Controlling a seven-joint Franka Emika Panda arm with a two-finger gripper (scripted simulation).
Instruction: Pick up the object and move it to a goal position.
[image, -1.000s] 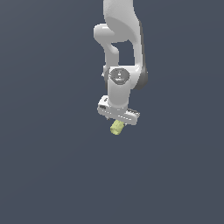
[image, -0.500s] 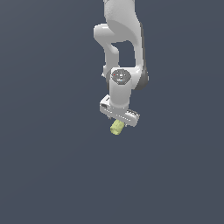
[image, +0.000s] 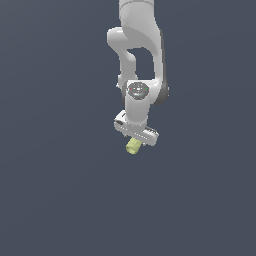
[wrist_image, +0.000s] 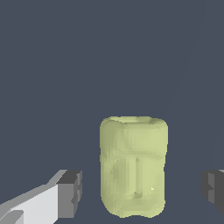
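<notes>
Overhead, the white arm (image: 136, 60) is hanging down from the top edge of the exterior view, its links stacked nearly vertically against a plain dark grey-blue background. The round wrist joint (image: 138, 90) is facing the camera, and the gripper (image: 134, 143) is pointing downward below it, its crossbar tilting so that the end toward the exterior view's right sits lower.

The object (image: 133, 145), a small pale yellow-green stubby cylinder, is sitting directly under the gripper body, poking out below the crossbar and leaning slightly. It is looking much smaller than the gripper. No surface is showing beneath it in either view.

From the wrist view, the object (wrist_image: 133, 166) is filling the space between the two fingers, showing a faintly ribbed side with a shallow raised panel. One dark grey finger pad (wrist_image: 70, 194) is standing on one side of it and the other pad (wrist_image: 213, 187) on the opposite side. Background is showing between each pad and the object, so the fingers are standing spread and are not touching it. The gap by the second pad is appearing wider than the gap by the first.

No containers are appearing in either view.
</notes>
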